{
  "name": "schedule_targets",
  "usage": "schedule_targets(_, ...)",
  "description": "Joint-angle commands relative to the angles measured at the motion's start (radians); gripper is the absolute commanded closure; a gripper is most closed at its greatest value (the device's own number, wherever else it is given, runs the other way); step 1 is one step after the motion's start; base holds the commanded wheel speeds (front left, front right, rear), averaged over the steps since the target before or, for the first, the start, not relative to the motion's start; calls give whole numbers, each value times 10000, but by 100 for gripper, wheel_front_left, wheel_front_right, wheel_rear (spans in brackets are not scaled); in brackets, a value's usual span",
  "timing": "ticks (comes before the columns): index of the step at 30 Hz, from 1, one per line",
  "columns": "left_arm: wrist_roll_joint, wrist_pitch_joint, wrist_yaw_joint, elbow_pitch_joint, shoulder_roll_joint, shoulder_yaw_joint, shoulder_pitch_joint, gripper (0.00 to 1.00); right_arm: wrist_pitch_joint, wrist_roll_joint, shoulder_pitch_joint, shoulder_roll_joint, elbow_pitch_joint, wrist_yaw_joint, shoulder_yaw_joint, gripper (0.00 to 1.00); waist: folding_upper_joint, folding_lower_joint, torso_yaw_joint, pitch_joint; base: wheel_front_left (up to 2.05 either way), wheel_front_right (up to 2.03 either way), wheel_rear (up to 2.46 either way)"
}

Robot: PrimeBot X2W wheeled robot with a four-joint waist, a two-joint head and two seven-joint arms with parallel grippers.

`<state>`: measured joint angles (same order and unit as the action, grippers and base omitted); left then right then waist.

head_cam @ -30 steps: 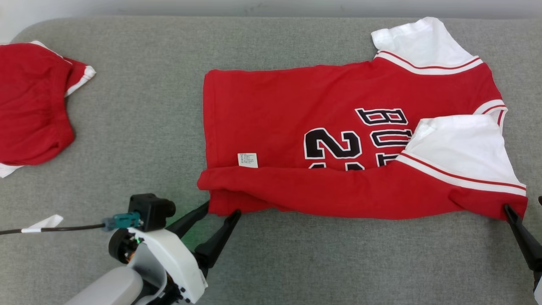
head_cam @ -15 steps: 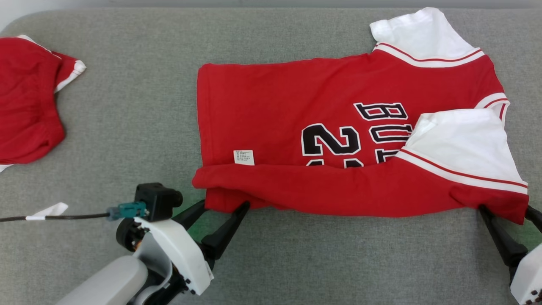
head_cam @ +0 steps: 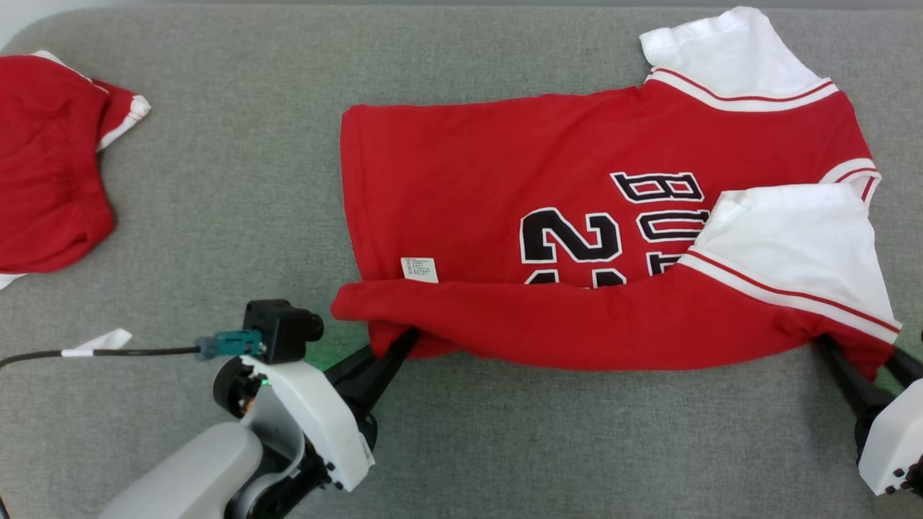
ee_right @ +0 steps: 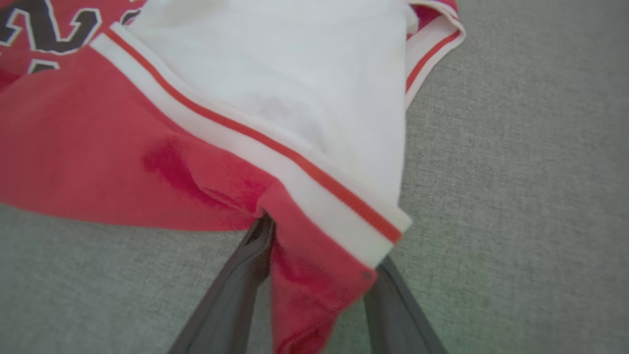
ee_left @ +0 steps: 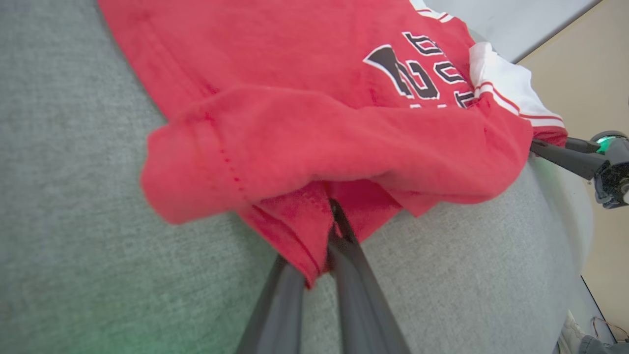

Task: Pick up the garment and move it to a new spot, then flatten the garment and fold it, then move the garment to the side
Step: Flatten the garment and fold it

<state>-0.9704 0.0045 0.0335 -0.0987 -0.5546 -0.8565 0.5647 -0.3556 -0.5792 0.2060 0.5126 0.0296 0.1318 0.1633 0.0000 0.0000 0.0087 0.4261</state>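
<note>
Jersey (head_cam: 505, 180): is lying spread out on the grey worktop (head_cam: 238, 216).
Left gripper (head_cam: 393, 344): jaws are pinching the jersey's near hem corner.
Right gripper (head_cam: 858, 353): jaws are standing apart around the sleeve corner.

The jersey (head_cam: 505, 180) hides plenty: its white sleeve (head_cam: 786, 245) and the rolled near hem cover part of the black lettering (head_cam: 613, 231), so word and number read only in part. Print on the small label (head_cam: 419, 269) is too tiny to read. Tips of the left gripper (head_cam: 398, 344) vanish under the cloth's near-left corner; tips of the right gripper (head_cam: 865, 364) sit buried under the near-right corner, its body cut by the frame. At the left edge of the surface (head_cam: 216, 216), a second red garment (head_cam: 50, 166) runs out of picture.
</note>
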Motion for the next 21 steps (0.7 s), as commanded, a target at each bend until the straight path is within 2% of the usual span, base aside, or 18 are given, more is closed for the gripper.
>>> schedule_targets(1,-168,25,84,-127,11,-42,21,100,-66,-183,48,118,192,-26,159,100,0,0,-10,-66,0,0,0)
schedule_targets(5,-390,135,302,-133,-161,-6,-38,100,-333,-862,105,534,178,-27,-115,100,0,0,-13,-326,0,0,0)
schedule_targets(13,-1554,786,600,955,-1006,55,-857,100,-1641,-2502,-852,1678,-658,-33,-1263,100,0,0,41,-963,0,0,0)
schedule_targets(17,-1646,732,402,1694,-1208,-201,-1626,100,-2450,-3232,-2100,2009,-1286,-33,-1869,100,0,0,53,-1183,0,0,0)
schedule_targets(21,-1498,473,63,2084,-1108,-515,-2414,100,-2938,-3658,-3601,1783,-1904,-33,-2307,100,0,0,64,-1256,0,0,0)
